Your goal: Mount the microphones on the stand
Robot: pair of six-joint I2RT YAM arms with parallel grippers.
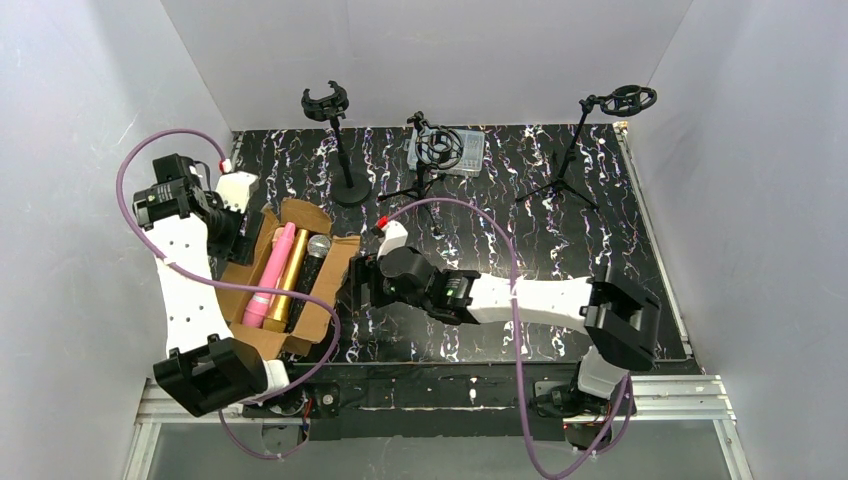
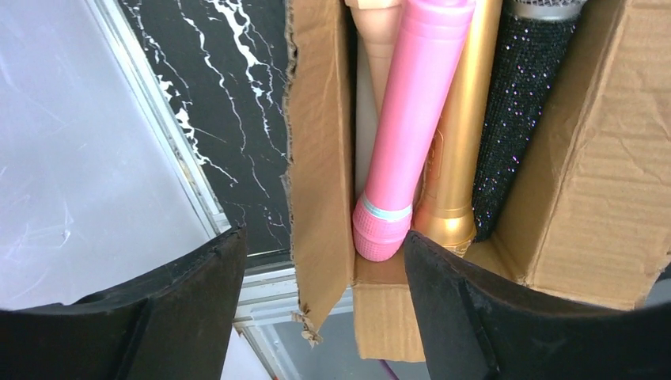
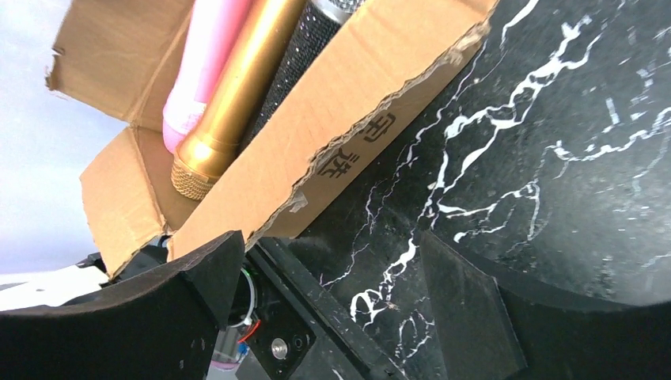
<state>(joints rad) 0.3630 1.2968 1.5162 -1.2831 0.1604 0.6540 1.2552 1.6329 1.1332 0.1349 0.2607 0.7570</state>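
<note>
Left wrist, pink microphone (image 2: 403, 134) just beyond left tool (image 2: 324, 241), seemingly untouched

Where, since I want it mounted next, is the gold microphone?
Top view: the gold microphone lies in the cardboard box at the table's left, between the pink microphone and the black glitter microphone.

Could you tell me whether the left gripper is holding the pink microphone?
No, the left gripper stands open and empty, while the pink microphone lies in the cardboard box beside the gold microphone.
</note>
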